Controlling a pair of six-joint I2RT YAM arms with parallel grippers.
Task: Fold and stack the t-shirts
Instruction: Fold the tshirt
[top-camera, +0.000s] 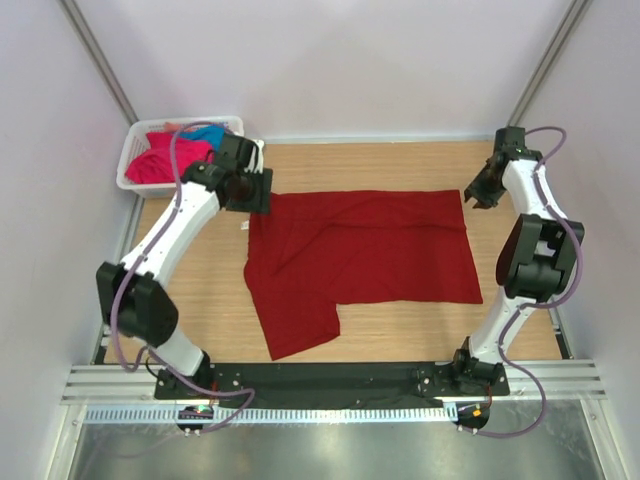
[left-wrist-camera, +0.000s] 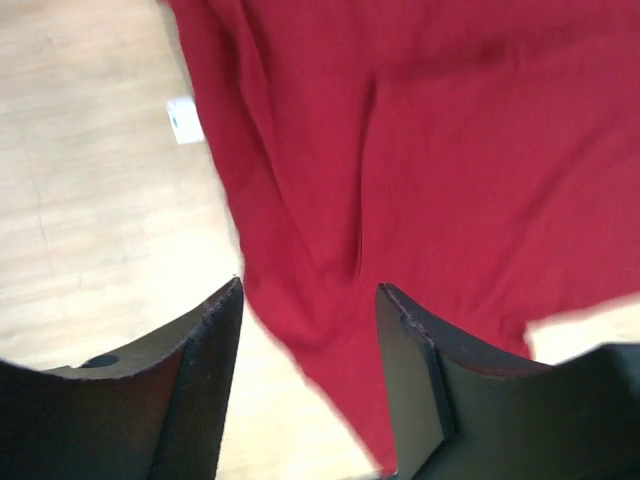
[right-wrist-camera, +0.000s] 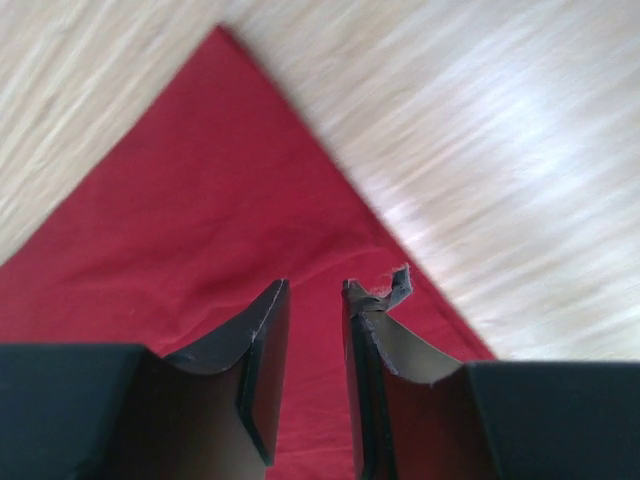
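Top external view puts the dark red t-shirt (top-camera: 370, 245) flat mid-way across the table (top-camera: 420, 330), long axis running left edge to right edge, my left claw (left-wrist-camera: 310, 295) spread above its far-left corner, my right claw (right-wrist-camera: 315, 285) narrowly parted, empty, above its far-right corner.

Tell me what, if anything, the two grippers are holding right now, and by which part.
Nothing is held. The left gripper is open over the dark red t-shirt; the right gripper, jaws narrowly apart, is over its corner.
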